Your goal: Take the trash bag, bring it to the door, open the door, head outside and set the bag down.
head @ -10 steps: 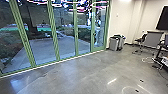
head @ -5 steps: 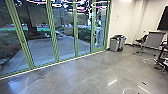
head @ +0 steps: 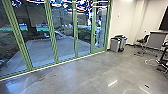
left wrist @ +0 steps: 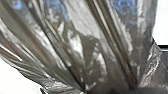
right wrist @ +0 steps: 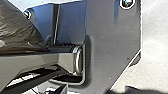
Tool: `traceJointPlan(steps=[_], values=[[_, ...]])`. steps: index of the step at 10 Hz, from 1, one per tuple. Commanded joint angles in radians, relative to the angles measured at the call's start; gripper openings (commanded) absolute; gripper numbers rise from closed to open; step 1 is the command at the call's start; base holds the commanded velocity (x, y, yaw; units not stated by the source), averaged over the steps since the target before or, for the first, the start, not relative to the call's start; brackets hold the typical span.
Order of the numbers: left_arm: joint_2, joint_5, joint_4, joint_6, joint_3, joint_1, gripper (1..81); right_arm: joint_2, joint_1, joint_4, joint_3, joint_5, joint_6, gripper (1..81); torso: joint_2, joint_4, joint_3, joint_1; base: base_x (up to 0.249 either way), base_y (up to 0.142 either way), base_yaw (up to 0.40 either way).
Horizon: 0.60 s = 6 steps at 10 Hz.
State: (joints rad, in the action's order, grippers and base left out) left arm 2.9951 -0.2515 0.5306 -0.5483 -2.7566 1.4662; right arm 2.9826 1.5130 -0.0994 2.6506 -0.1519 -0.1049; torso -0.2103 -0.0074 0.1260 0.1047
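Nearest is the trash bag, dark, shiny and thin enough to catch light along its folds. In the left wrist view its pleats draw together toward a dark, blurred patch; how far open the left end effector is, and whether it pinches the bag, I cannot tell. The right wrist view has part of the bag lying across the sight of the robot's base; touching or apart, I cannot tell. How far open the right end effector is, I cannot tell either.

Beyond, the polished grey floor gives wide open room from its near edge up to the glass wall. A small dark item lies near the floor's right side, and a pale cable curls farther back.

The green frames run along the floor's far left edge, above a pale strip. The narrow door stands in line with the other panes, at the end of the glass nearest the white wall. Grey bins stand just beside that corner, against the white wall, with a chair farther right near a grey panel.

Farthest, behind the glass, paving reaches back to plants.
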Motion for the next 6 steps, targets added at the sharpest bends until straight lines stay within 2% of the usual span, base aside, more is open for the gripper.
traceJointPlan(steps=[1, 3, 6], values=[[-0.001, -0.017, -0.001, -0.012, -0.002, -0.04, 1.0, -0.001, -0.047, -0.005, 0.0, -0.061, 0.002, 81.1, 0.0, 0.0, 0.0, 0.0, 0.17, 0.0, 0.0], [0.003, 0.014, -0.001, -0.018, -0.002, -0.034, 1.0, 0.0, -0.047, -0.005, 0.0, -0.061, 0.002, 81.1, 0.0, 0.0, 0.0, 0.0, 0.164, 0.0, 0.0], [0.004, 0.017, -0.001, -0.018, -0.002, -0.034, 1.0, 0.002, -0.044, -0.005, 0.003, -0.061, 0.002, 81.1, 0.0, 0.0, 0.0, 0.0, 0.164, 0.0, 0.0]])
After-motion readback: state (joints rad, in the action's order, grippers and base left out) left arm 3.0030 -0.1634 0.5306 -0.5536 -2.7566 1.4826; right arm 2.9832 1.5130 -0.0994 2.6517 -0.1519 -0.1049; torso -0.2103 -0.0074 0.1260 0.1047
